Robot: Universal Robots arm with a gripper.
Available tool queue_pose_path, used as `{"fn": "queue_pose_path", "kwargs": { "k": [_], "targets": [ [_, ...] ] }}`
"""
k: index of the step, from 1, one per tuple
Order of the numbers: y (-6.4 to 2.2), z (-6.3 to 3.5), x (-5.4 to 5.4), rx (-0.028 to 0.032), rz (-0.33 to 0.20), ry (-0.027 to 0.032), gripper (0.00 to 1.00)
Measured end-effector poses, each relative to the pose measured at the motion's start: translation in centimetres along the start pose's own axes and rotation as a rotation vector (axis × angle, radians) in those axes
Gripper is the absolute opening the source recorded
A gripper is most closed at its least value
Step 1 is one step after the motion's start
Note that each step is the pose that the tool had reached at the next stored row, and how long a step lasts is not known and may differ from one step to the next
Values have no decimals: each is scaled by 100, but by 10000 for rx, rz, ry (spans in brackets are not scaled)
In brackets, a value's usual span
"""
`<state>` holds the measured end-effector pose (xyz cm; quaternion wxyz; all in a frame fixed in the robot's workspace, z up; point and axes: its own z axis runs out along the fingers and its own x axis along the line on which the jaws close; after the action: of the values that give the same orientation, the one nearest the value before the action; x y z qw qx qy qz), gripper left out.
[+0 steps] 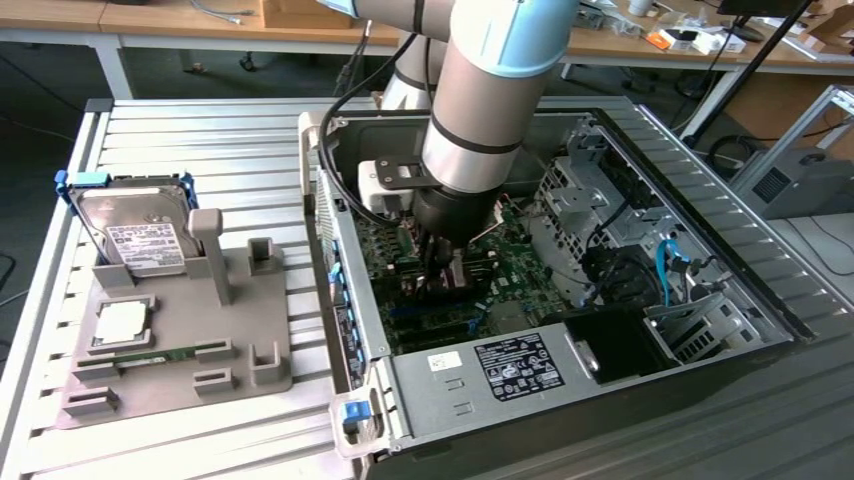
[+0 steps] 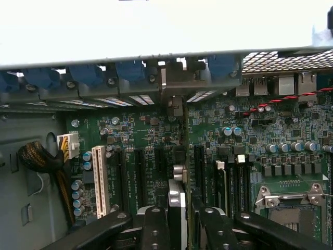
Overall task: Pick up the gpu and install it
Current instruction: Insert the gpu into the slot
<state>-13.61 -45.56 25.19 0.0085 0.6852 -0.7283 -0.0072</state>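
Desks stand far at the back, and up front is a metal table point(image 1: 200, 130) made of long slats. On it lies a big open computer case point(image 1: 427, 405) with a green board point(image 1: 514, 270) inside. The robot arm point(image 1: 487, 90) reaches down into the case. Its gripper point(image 2: 184, 221) is low over the green board, and its two black fingers point(image 2: 156, 229) are clamped on the gpu point(image 2: 186, 140) - one finger on each side. The gpu stands up on its thin edge among the long black slots, and its metal end is right at the back wall of the case. I cannot tell if it is pushed all the way into a slot. Beside the case, on the exterior view's left, a gray holder point(image 1: 174, 380) sits on the table - a silver hard drive point(image 1: 134, 235) leans in it.
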Motion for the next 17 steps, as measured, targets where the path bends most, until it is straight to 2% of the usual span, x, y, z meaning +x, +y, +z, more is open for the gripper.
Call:
{"fn": "queue_pose_path", "kwargs": {
  "k": [17],
  "targets": [
    [1,-63,0,3,-13,0,27]
  ]
}}
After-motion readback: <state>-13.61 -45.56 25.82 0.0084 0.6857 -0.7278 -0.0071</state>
